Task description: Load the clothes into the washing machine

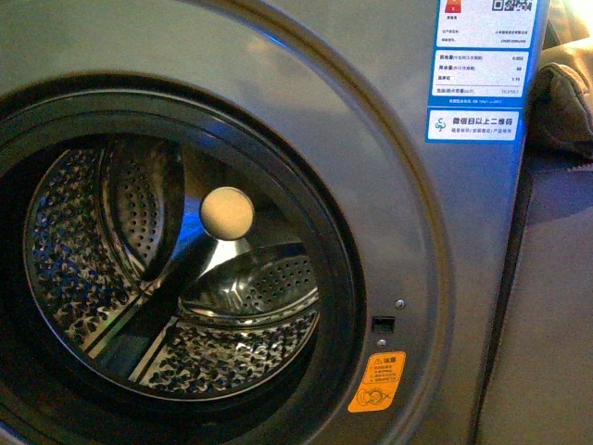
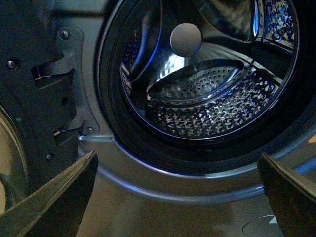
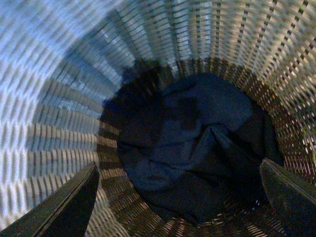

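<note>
The grey washing machine [image 1: 398, 232] fills the front view, its door open and its perforated steel drum [image 1: 139, 278] empty around a cream hub [image 1: 227, 212]. Neither arm shows in that view. In the left wrist view my left gripper [image 2: 180, 197] is open and empty, just outside the porthole's lower rim [image 2: 163, 173], facing the drum [image 2: 207, 108]. In the right wrist view my right gripper [image 3: 180, 197] is open above the dark navy clothes [image 3: 192, 153], which lie crumpled at the bottom of a woven wicker basket [image 3: 64, 98]. It is not touching them.
The machine's door hinge stands beside the porthole near my left gripper. An orange warning sticker [image 1: 377, 382] and blue-white labels [image 1: 477, 83] are on the front panel. A brown-tan bundle of cloth [image 1: 565, 93] lies to the right of the machine.
</note>
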